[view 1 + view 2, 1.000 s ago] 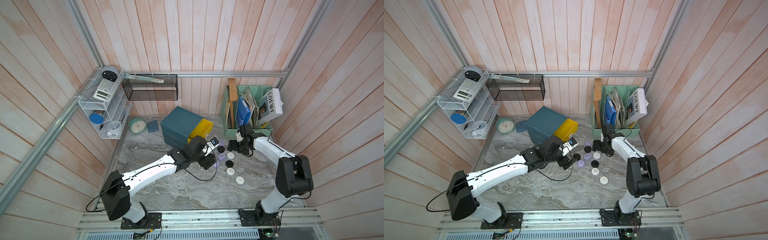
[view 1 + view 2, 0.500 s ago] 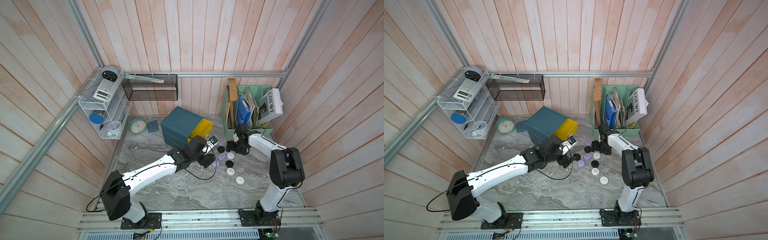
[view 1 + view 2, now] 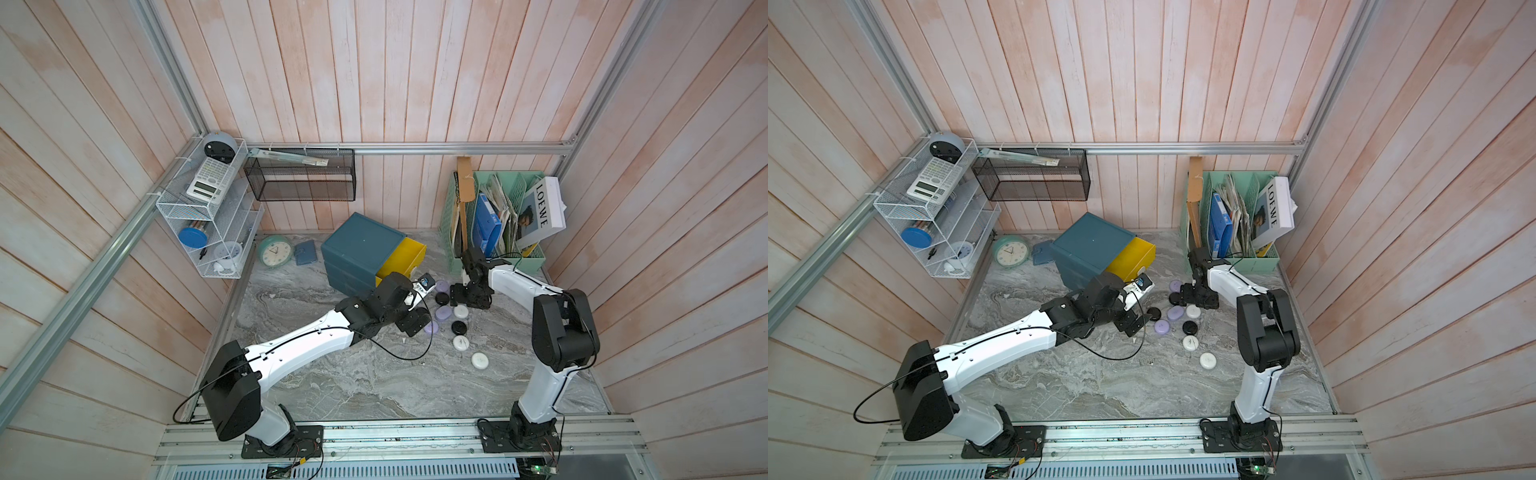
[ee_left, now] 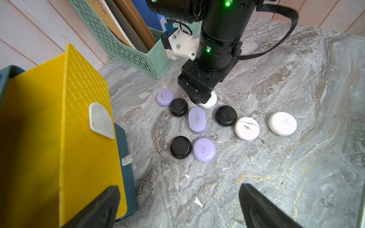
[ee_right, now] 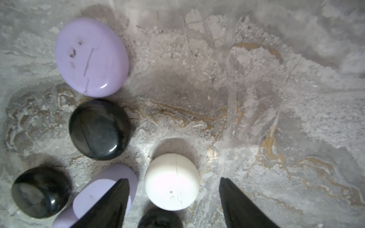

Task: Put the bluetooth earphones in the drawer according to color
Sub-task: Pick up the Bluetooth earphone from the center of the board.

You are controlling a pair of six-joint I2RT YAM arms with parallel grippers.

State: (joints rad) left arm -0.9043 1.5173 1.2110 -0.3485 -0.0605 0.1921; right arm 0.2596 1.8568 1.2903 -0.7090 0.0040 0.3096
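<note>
nine round earphone cases [image 4: 204, 149], three each black, white and lilac, lie clustered on the worktop [image 3: 353, 374] beside the teal cabinet [image 3: 357, 245], yellow drawer [image 3: 401, 257] pulled out.

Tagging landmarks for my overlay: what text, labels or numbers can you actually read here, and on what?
"LOEWE": on the white book in the green file rack.
On the calculator: keys and display too small to read.
On the clock: numerals too small.
On the earphone cases: marks not legible.
</note>
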